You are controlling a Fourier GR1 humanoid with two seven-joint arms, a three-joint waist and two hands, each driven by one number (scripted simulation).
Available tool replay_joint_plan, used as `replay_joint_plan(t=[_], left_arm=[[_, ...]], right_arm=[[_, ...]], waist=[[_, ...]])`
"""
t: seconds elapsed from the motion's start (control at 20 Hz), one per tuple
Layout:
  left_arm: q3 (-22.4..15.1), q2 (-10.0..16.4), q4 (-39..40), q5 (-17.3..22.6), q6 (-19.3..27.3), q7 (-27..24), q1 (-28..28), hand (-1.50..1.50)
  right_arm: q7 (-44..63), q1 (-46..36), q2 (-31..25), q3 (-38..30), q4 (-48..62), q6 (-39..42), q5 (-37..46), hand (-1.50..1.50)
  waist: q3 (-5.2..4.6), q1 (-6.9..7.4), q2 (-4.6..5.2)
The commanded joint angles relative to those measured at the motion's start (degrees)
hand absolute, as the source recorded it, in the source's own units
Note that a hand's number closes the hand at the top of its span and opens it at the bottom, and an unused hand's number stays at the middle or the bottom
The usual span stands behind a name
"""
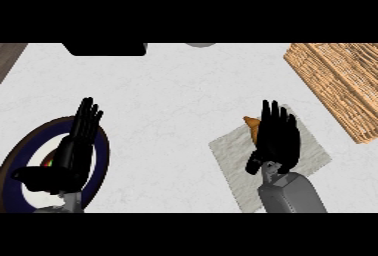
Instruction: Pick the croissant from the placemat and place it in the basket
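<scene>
Golden croissant (252,123) shows only its tip under my right hand (278,140), fingers straight and spread; closing blind, I risk shoving it across the placemat (227,150), never reaching the basket (336,80).

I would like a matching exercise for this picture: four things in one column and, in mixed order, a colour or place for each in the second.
1 croissant
2 basket
3 plate
4 placemat

a woven, at the right edge
b round, beneath the left hand
c grey, beneath the croissant
d orange, mostly hidden by the right hand

Pairs: 1-d, 2-a, 3-b, 4-c.
</scene>
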Motion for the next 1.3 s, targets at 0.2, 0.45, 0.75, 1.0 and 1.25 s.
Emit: replay_joint_plan(t=[0.2,0.45,0.75,1.0,1.25], left_arm=[[3.3,-0.58,2.68,-0.88,-2.2,2.65,-4.97,0.0],[2.73,-3.19,2.73,-2.39,-2.7,-1.37,-1.45,0.0],[1.42,-5.01,1.75,-5.61,-1.23,-0.36,-0.89,0.0],[3.83,-4.24,0.84,-4.01,-4.12,0.53,-0.18,0.0],[4.91,-2.66,-2.27,-2.31,-4.94,3.82,-0.68,0.0]], right_arm=[[-1.76,0.98,-0.37,-1.78,2.0,-2.0,-0.04,-1.5],[-1.66,-2.23,0.68,-3.54,6.05,-1.33,-0.03,-1.5],[-4.41,-0.16,0.7,-2.95,13.66,-10.47,1.23,-1.5],[-5.2,2.0,0.63,-3.14,9.21,-9.16,0.38,-1.5],[-10.54,0.72,-3.76,-2.1,12.0,-2.78,-1.02,1.5]], waist=[[0.01,-0.14,0.02],[0.0,0.0,0.02],[0.01,-0.01,0.04],[0.01,-0.04,0.0],[0.0,0.01,-0.02]])
